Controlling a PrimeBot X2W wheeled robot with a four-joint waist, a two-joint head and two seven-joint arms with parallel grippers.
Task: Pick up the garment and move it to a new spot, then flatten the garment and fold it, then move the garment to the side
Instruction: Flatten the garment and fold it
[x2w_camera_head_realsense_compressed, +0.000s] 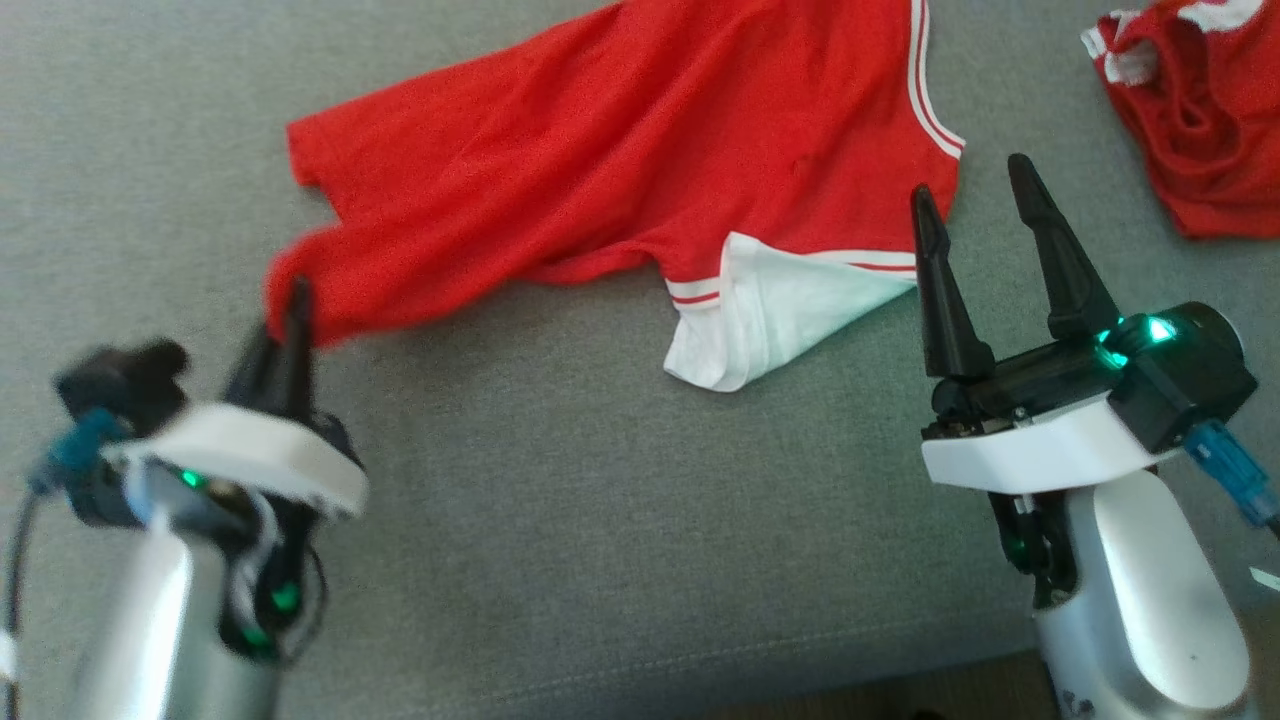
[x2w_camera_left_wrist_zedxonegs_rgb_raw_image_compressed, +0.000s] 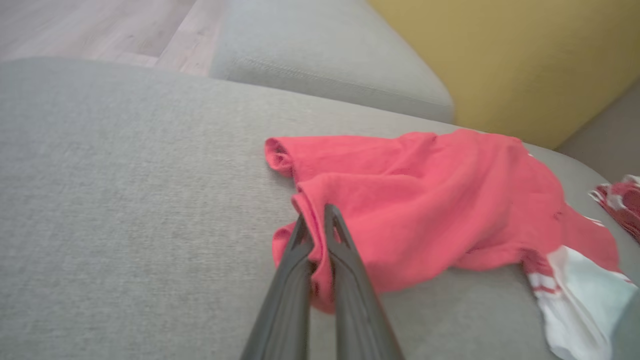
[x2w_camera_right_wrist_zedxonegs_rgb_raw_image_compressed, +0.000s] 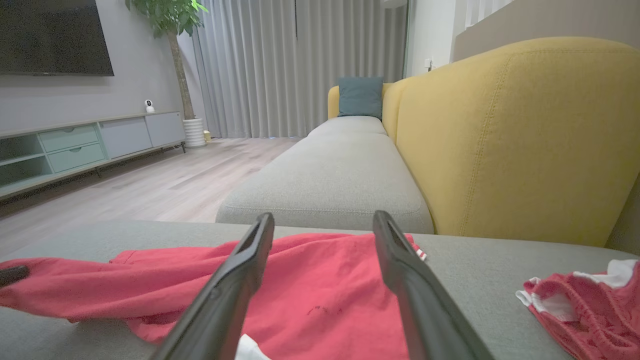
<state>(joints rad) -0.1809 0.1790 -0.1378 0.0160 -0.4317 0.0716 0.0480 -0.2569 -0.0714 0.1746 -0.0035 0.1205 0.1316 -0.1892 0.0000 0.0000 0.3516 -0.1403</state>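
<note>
The garment (x2w_camera_head_realsense_compressed: 640, 170) is a red shirt with white striped trim, spread loosely on the grey sofa seat (x2w_camera_head_realsense_compressed: 600, 520). Its white sleeve end (x2w_camera_head_realsense_compressed: 770, 320) lies toward the front. My left gripper (x2w_camera_head_realsense_compressed: 288, 312) is shut on the shirt's lower left corner, and the left wrist view shows red cloth (x2w_camera_left_wrist_zedxonegs_rgb_raw_image_compressed: 400, 210) pinched between its two fingers (x2w_camera_left_wrist_zedxonegs_rgb_raw_image_compressed: 316, 220). My right gripper (x2w_camera_head_realsense_compressed: 975, 205) stands open just right of the white sleeve, with nothing between its fingers. In the right wrist view the shirt (x2w_camera_right_wrist_zedxonegs_rgb_raw_image_compressed: 310, 285) lies under the spread fingers.
A second crumpled red and white garment (x2w_camera_head_realsense_compressed: 1195, 110) lies at the back right of the seat, also visible in the right wrist view (x2w_camera_right_wrist_zedxonegs_rgb_raw_image_compressed: 585, 305). A yellow sofa backrest (x2w_camera_right_wrist_zedxonegs_rgb_raw_image_compressed: 520, 140) rises behind. The seat's front edge (x2w_camera_head_realsense_compressed: 640, 690) is close below the arms.
</note>
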